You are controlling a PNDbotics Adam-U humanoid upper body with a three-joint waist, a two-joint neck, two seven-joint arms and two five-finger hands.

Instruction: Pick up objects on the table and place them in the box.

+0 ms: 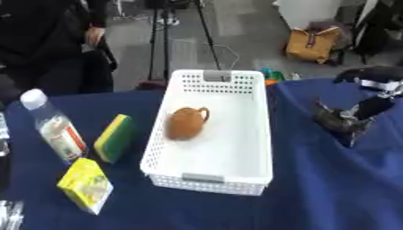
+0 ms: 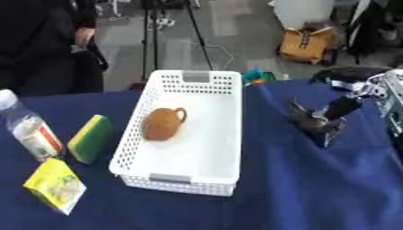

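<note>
A white perforated basket (image 1: 252, 148) stands mid-table with a brown clay teapot (image 1: 185, 122) lying inside it. Left of the basket are a yellow and green sponge (image 1: 114, 137), a clear plastic bottle (image 1: 52, 126) with a white cap, and a yellow box (image 1: 86, 185). My right hand (image 2: 315, 121) hovers over the blue cloth to the right of the basket, fingers pointing mostly sideways and relaxed, holding nothing. A sliver of my left hand (image 1: 9, 214) shows at the lower left corner.
The table is covered with a blue cloth (image 1: 330, 188). Beyond its far edge are a tripod (image 1: 161, 40), a tan bag (image 1: 313, 42) on the floor and a seated person in black at the upper left.
</note>
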